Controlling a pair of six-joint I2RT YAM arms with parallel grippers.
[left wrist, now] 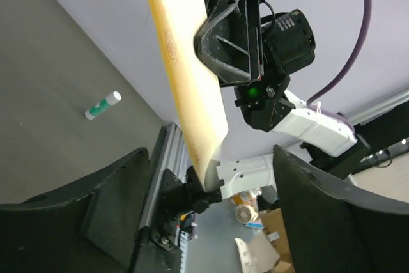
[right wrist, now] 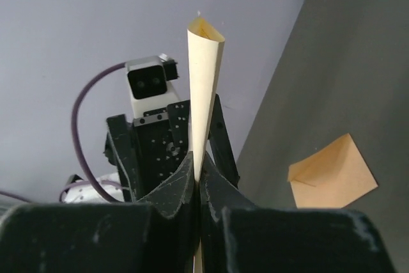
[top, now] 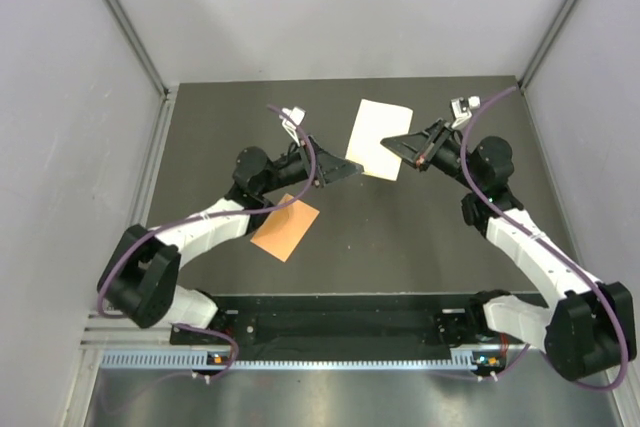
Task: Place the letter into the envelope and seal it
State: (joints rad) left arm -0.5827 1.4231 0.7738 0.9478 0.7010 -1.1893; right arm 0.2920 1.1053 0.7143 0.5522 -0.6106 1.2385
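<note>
Right wrist view is showing the right fingers pressing together on the lower part of the letter. The sheet is standing edge-on between them, with its top curling into a narrow loop. Behind the sheet, the left arm is facing this camera. The envelope is lying flat on the dark worktop, well apart from both pairs of fingers.

From the top external camera, the letter is hanging in the air over the far middle of the worktop, with the right fingers gripping its right edge. The left fingers are hovering just beside its lower left corner. The envelope is lying nearer the arm bases, beside the left forearm.

In the left wrist view, the left fingers are standing wide apart and holding nothing. The letter's near end is pointing into the gap between them without touching either. A small white and green tube is lying on the worktop.
</note>
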